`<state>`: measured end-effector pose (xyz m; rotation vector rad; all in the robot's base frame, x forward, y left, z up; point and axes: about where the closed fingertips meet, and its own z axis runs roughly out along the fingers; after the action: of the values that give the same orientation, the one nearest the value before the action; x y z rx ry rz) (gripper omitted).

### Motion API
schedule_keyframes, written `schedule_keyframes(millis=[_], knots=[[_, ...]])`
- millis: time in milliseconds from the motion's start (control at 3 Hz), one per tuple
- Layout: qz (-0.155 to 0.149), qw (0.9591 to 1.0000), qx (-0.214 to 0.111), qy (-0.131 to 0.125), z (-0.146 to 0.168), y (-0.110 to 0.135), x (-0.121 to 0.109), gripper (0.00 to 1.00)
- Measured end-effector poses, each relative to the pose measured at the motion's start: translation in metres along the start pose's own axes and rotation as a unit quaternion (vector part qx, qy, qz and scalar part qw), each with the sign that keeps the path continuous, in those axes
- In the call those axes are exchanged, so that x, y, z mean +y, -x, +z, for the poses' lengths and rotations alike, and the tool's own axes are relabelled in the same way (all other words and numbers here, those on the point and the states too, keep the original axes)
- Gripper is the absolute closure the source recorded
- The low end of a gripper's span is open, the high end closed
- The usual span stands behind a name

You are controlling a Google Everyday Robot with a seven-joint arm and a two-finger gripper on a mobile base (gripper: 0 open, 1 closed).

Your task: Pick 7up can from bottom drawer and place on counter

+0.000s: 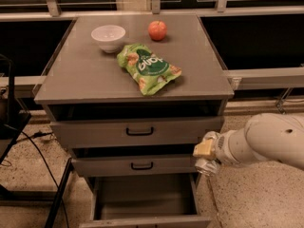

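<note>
My gripper (205, 158) hangs at the right side of the cabinet, level with the middle drawer and just off its right end. It is shut on the 7up can (207, 167), which shows only as a small silvery lump under the yellowish finger pad (202, 149). Below and to the left, the bottom drawer (142, 221) stands pulled out, and its grey floor shows nothing in it. The counter (85, 75) is the grey top above, well up and left of the gripper.
On the counter lie a green snack bag (148, 68), a white bowl (108, 36) and a red apple (157, 30). The two upper drawers (137, 132) with black handles are slightly ajar. A black stand (12, 122) and a cable are on the left.
</note>
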<state>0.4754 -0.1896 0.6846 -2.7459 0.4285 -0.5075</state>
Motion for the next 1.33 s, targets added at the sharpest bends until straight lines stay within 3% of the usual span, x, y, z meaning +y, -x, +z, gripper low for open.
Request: schedule_keyframes(millis=[667, 1333], knots=[[-0.001, 0.9999, 0.017, 0.002, -0.011, -0.009, -0.002, 1.0], [-0.032, 0.9911, 0.128, 0.01, -0.08, -0.057, -0.019, 1.0]])
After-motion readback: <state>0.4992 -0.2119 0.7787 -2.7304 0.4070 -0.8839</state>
